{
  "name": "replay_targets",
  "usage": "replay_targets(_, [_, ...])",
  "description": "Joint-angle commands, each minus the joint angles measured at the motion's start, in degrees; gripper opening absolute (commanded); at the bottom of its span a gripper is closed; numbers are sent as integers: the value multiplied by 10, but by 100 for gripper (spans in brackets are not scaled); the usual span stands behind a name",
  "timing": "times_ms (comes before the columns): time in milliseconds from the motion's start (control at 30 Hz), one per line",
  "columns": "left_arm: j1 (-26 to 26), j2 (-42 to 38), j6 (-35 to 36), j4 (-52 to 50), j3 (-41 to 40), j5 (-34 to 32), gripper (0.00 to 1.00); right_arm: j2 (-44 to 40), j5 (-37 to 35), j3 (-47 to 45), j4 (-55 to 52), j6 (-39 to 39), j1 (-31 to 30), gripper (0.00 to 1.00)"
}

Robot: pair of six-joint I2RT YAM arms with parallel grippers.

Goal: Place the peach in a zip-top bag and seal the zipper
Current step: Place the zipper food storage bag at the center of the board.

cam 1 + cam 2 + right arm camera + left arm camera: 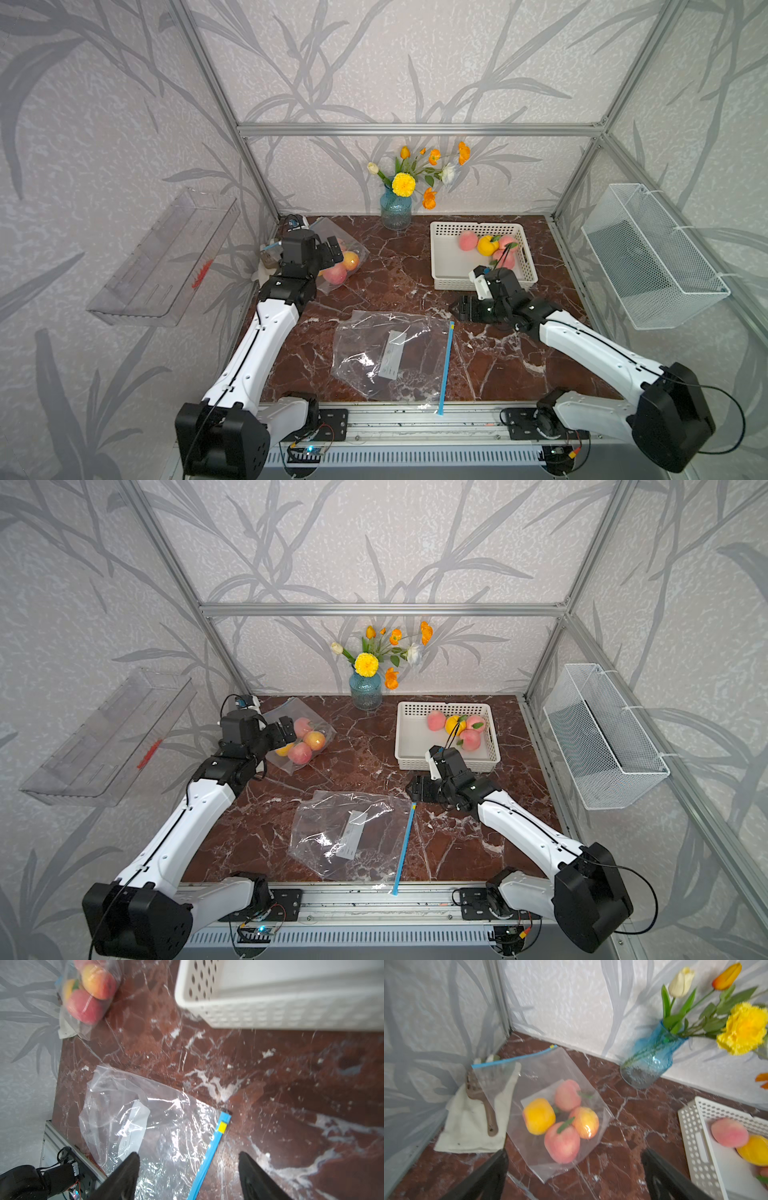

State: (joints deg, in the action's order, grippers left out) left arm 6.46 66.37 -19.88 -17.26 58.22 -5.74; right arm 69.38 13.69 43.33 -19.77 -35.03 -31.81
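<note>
Dark red marble table (395, 286) carries everything, and grey leaf wallpaper closes the space around it.

The right gripper (188, 1155) has its jaws apart with nothing between them. It hangs low, and just ahead of its fingertips lies the near end of the blue zipper (446, 365), with a yellow tab (223, 1127) on it. The empty bag (386, 357) spreads flat from there, away from this gripper. Close behind the gripper stands the white basket (440, 266) with the loose peaches (468, 240).

The left gripper (334, 251) is also spread wide and holds nothing. Right under it lies a filled bag (533, 1072) with four peaches inside.

I judge a peach to be light, round and quite firm with a smooth skin, so it can roll or slip. The jaws should close across its widest part, not near the leaf.

The empty bag seems thin, limp and slippery, and it will probably fold under a push. Its zipper strip looks like the stiffest part, so the edge of the mouth beside the strip is the better place to take it.
</note>
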Motion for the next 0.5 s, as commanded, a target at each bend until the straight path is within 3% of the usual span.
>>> replay_targets(0, [17,-3,-32,-60,-19,91,99,-2,-31,-34,1,-103,-30,73])
replay_targets(200, [95,11,-60,-67,-42,126,97,-5,-16,-98,43,-162,-67,61])
replay_targets(467, [185,74,-160,16,-112,251,88,16,5,-129,98,-192,-79,45])
